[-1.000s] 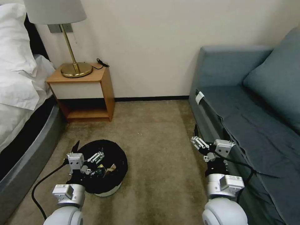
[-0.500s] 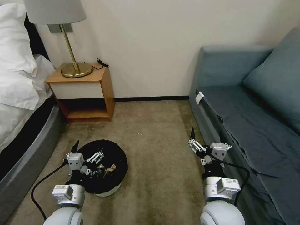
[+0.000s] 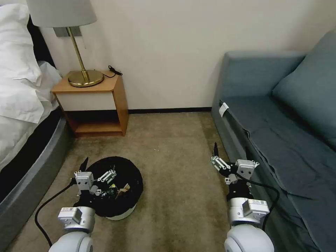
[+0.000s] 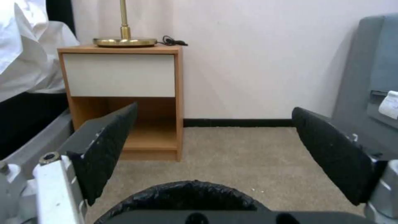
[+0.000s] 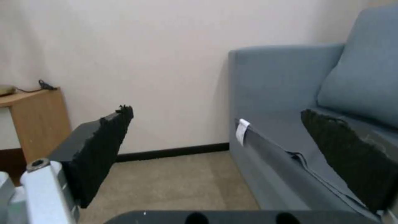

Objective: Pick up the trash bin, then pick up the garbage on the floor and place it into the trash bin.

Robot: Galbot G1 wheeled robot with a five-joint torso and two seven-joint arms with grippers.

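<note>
A: Bin check. Small round white trash bin with crinkly black plastic liner sits on the beige carpet floor, right under and ahead of the left pincer. Left pincer jaws spread wide, holding nothing; in the left wrist view the liner's rim shows low between the two black pads.

B: Garbage?

A: Small litter pieces lie inside the bin, below the left pincer. Can't sort them one by one, too small. No loose litter on the carpet near either pincer.

B: Right side?

A: Right pincer hangs over the carpet just beside the front edge of the grey-blue fabric sofa. Jaws wide, empty. Compared with a second ago it has pulled back a little toward the robot and away from the sofa; in the last half second it has barely moved. Left arm and bin unchanged throughout.

B: Meaning?

A: My read: right arm is settling after a drop, collection looks near done. Bin stands on the floor, not gripped.

B: Background?

A: Wooden nightstand with white drawer front, brass lamp on it, well ahead of the left pincer. White-sheeted bed off to its outer side.
</note>
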